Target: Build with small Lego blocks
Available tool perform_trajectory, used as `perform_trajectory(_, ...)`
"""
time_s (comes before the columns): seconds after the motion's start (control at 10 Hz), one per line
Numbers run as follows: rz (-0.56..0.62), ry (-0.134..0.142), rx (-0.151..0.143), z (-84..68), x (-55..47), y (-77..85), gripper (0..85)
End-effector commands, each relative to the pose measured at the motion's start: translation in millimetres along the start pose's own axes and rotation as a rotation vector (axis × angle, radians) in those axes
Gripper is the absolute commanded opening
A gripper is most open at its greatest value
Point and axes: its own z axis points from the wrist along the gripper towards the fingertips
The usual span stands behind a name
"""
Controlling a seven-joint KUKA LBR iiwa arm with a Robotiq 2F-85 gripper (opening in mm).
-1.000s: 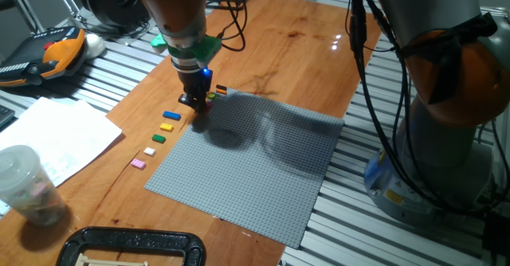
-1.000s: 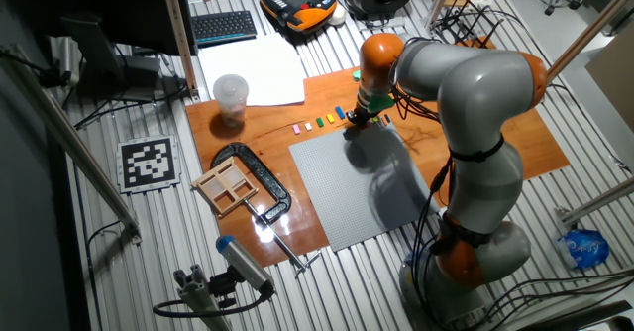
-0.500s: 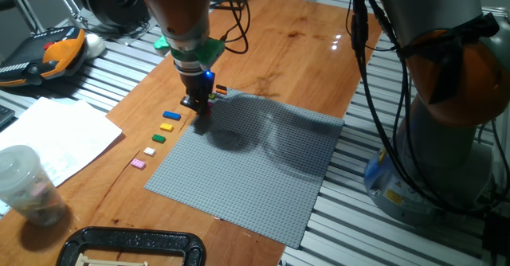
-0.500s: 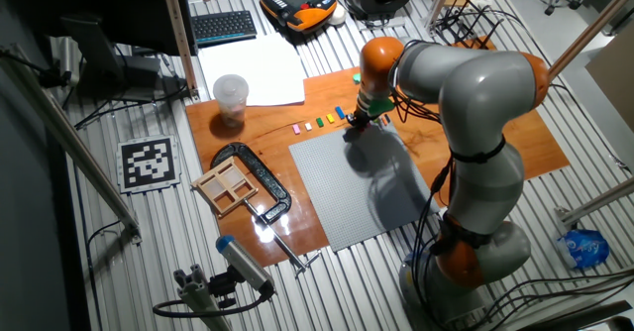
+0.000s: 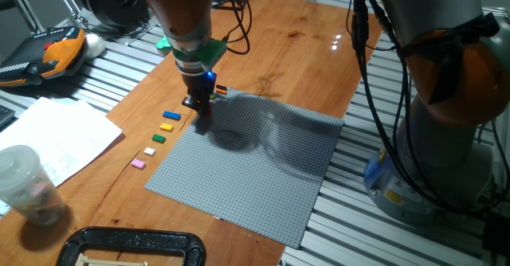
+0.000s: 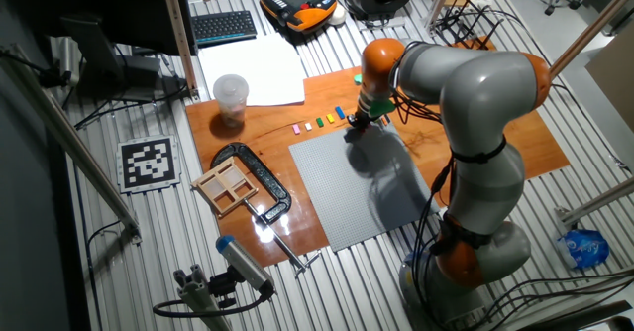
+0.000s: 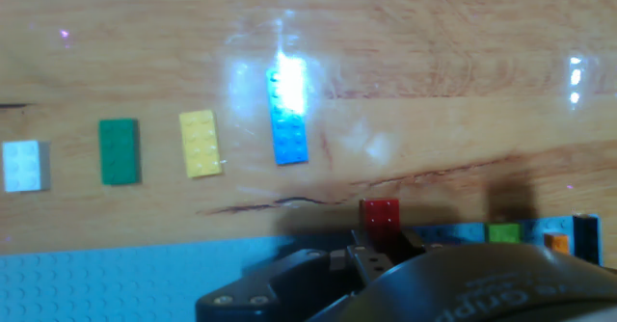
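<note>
The hand (image 5: 198, 105) is down low at the far corner of the grey baseplate (image 5: 255, 166), pointing straight at the wooden surface (image 5: 295, 43), the arm's last links stacked upright above it and the big grey elbow (image 6: 466, 83) arching over from the base beyond the baseplate. Out from the hand, a row of small bricks runs along the baseplate's edge: in the hand view the blue brick (image 7: 289, 110) lies closest, then the yellow brick (image 7: 200, 144), the green brick (image 7: 120, 151) and the white brick (image 7: 22, 166) furthest along. Blue, yellow and green each lie with their long axis at right angles to that edge, parallel to one another and apart; the blue one is the longest and washed out by glare at its far end. The white one looks nearly square. A red brick (image 7: 381, 216) is held between the fingertips, just ahead of the dark hand body, studs up, near the baseplate edge. The fingers are clamped on it. In one fixed view a pink brick (image 5: 138, 164) ends the row, furthest from the hand, and small dark and orange pieces (image 5: 221, 90) lie just behind the hand on the opposite side.
</note>
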Motion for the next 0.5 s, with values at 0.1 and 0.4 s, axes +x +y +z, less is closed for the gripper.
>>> perform_trajectory(0.1, 0.003, -0.001, 0.000, 0.7, 2.5, 0.6, 0.0)
perform_trajectory(0.4, 0.005, 0.000, -0.003, 1.1, 4.2, 1.0, 0.0)
